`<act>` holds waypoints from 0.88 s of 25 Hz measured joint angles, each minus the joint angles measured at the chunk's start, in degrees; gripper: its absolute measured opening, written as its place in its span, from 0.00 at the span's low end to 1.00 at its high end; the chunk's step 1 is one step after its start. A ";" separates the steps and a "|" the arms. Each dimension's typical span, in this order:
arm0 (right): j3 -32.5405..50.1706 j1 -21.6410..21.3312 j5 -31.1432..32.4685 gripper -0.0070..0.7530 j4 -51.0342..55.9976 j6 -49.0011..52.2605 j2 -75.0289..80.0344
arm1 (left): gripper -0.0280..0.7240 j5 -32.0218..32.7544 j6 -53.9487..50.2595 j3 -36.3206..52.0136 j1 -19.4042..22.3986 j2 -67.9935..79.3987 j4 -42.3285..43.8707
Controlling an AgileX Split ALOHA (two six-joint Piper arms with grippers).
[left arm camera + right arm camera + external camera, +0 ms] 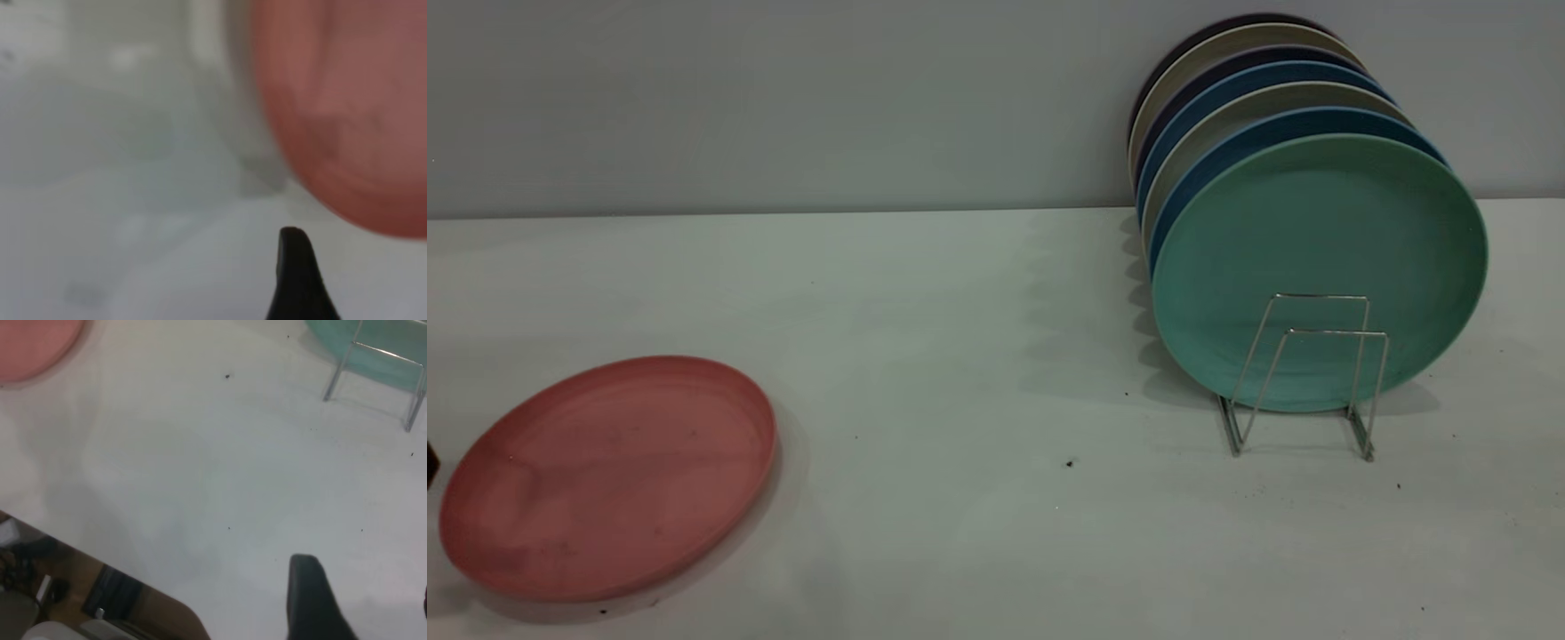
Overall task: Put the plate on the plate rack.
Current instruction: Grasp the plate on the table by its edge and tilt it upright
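One round matte plate [609,476] lies well apart from the thin wire plate rack [1307,378].

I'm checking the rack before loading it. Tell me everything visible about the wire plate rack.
The plate rack is thin, shiny silver wire with upright rectangular loops on two base rails. It stands on the white table, at the right. A row of plates stands on edge in it, a teal-green plate foremost; the two front loops hold nothing.

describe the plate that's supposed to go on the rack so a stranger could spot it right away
On the pale table, look away from the thin silver wire rack holding upright plates, with a teal-green plate in front. The round salmon-pink matte plate lies flat and alone, the only pink one.
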 joint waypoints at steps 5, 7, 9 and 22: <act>0.00 0.00 -0.05 0.56 0.00 -0.05 0.00 | 0.70 -2.13 0.29 -1.79 1.16 4.12 -0.23; 0.00 0.00 -0.16 0.56 0.00 -0.05 0.00 | 0.70 -3.31 0.33 -1.79 1.16 5.62 -1.25; 0.00 0.00 -0.31 0.56 0.00 -0.05 0.00 | 0.70 -4.34 0.33 -1.79 1.16 7.03 -2.97; 0.00 0.00 -0.52 0.56 0.00 -0.05 0.00 | 0.58 -8.80 12.00 -1.86 1.10 14.10 -19.76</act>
